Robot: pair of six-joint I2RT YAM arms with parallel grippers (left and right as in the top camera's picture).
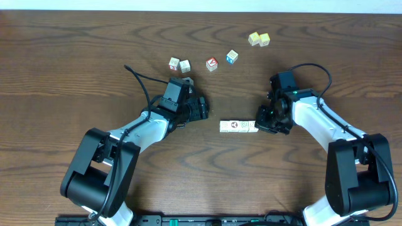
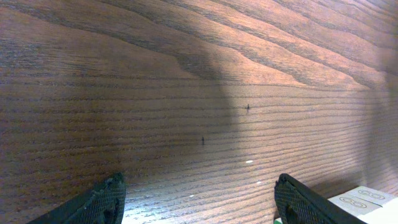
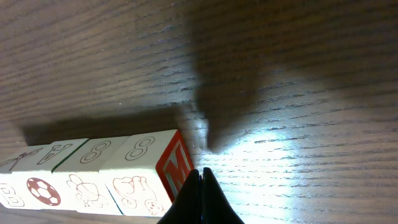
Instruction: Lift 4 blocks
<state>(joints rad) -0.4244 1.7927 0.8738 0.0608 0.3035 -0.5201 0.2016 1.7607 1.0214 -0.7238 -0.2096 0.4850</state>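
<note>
Blocks lie in one touching row between the arms. The right gripper, fingers together, sits at the red end face. The left gripper (fingers apart) should be brought squarely against the opposite end, so the row is squeezed evenly.

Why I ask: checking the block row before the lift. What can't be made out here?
- Overhead: the prints on the blocks are too small to read.
- Right wrist: the row runs off the left edge. The shut right gripper covers part of the red end face, so contact is unclear.
- Left wrist: only a corner of the row shows, cut by the bottom-right edge and a left finger.
</note>
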